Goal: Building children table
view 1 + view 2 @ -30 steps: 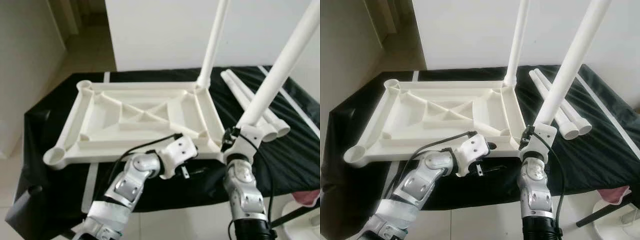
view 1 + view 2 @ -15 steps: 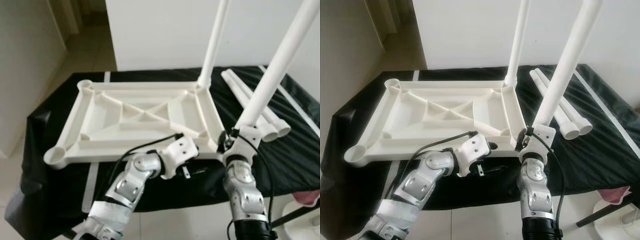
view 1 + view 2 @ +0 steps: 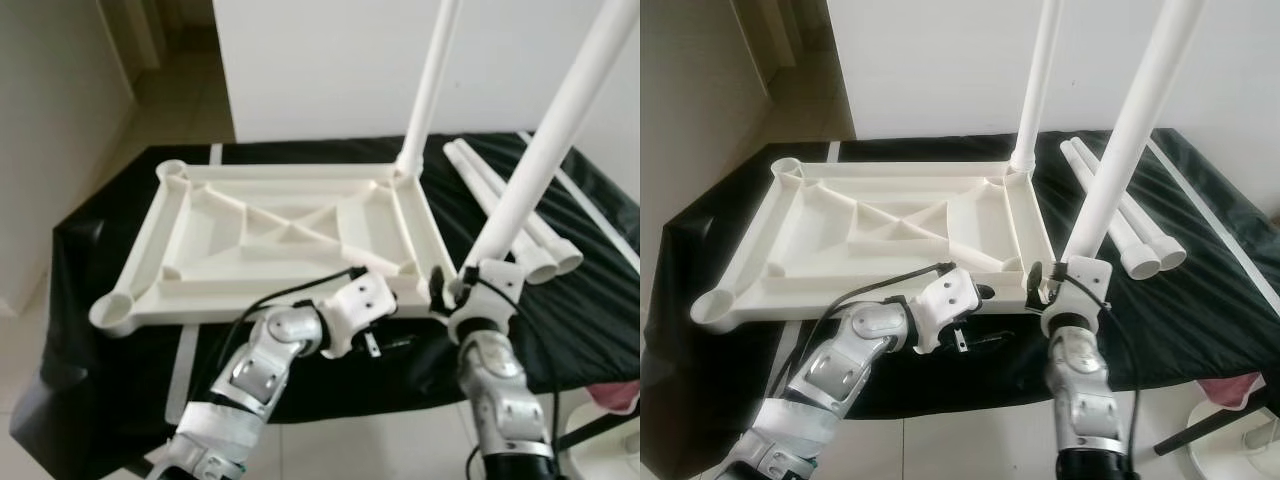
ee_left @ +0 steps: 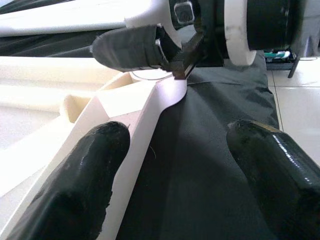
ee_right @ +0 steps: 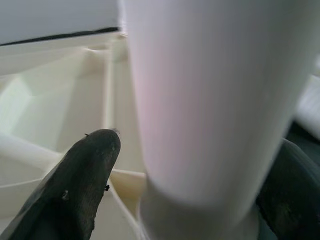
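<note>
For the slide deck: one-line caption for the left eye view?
Right tool seats a white leg at the upturned tabletop's near corner; left tool waits at its front edge.

A worktop [image 3: 560, 300] draped in a black cloth [image 3: 120, 390] is seen before a white wall [image 3: 320, 60]. Pale floor tiles [image 3: 170, 100] are seen beyond; something pink [image 3: 615, 397] is glimpsed beside it.

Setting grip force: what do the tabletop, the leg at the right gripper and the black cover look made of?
Tabletop: likely moulded plastic, cream, matte, ribbed underside. Leg between right gripper's open fingers: smooth white tube, probably plastic. Black cover: thin wrinkled sheet with slight sheen, fabric or plastic.
</note>
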Motion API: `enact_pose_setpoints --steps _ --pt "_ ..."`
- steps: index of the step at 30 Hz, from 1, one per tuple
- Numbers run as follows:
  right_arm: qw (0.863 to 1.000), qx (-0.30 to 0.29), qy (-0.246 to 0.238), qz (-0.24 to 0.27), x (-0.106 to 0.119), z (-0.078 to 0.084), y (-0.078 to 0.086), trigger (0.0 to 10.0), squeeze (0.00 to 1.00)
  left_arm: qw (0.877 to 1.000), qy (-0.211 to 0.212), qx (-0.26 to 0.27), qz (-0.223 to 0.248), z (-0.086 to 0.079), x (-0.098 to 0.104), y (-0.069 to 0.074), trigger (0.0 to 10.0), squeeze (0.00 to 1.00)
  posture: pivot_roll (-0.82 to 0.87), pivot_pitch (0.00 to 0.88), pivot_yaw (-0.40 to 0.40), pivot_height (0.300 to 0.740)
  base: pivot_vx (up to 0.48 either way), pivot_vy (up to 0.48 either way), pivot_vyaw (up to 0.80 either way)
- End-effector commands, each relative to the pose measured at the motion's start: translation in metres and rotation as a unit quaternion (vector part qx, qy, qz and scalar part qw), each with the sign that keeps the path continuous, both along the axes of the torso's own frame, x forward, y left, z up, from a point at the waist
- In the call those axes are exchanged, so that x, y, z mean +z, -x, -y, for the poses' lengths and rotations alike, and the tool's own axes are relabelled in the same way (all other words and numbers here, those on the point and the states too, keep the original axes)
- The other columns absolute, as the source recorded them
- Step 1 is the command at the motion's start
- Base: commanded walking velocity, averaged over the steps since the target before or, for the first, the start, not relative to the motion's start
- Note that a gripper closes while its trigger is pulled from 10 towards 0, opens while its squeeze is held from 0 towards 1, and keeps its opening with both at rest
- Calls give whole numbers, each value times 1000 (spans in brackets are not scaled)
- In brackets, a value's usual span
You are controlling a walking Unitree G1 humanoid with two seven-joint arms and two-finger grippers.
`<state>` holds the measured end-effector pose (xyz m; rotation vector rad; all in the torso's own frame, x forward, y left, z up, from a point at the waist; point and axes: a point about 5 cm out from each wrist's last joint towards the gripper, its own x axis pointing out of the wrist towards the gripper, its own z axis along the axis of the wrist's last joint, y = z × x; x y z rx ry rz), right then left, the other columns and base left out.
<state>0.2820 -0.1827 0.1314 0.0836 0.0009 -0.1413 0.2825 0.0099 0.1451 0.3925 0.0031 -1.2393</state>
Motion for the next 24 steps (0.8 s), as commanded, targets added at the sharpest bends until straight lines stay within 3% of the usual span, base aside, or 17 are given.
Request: enact_pose_setpoints --steps 1,2,6,13,20,21,22,23,24 --pt "1000 12 -8 5 1 -1 1 10000 0 999 2 35 15 -2 2 -5 10000 0 13 0 7 740 0 0 0" --pt "999 53 5 9 4 7 3 10000 0 999 1 32 16 -1 2 -6 10000 0 11 0 12 740 0 0 0" --pt "992 113 43 15 8 17 5 10000 0 1000 -2 25 17 -1 3 -5 10000 0 13 0 14 740 0 0 0" --pt "982 167 91 14 14 38 3 10000 0 999 -5 25 20 -2 3 -7 10000 0 16 0 24 740 0 0 0" --pt "975 195 103 9 13 44 -7 10000 0 999 -5 25 22 -3 4 -8 10000 0 24 0 28 740 0 0 0" --pt "974 201 103 5 11 45 -10 9490 0 999 -5 25 23 -2 5 -8 10000 0 25 0 28 740 0 0 0" --pt "973 207 102 2 9 46 -13 7333 0 999 -5 24 23 -2 5 -8 10000 0 25 0 28 740 0 0 0" --pt "973 207 102 2 9 46 -13 7333 0 999 -5 24 23 -2 5 -8 10000 0 25 0 28 740 0 0 0" --pt "972 213 102 2 8 46 -14 4627 0 999 -5 24 24 -2 5 -8 10000 0 29 0 28 740 0 0 0"
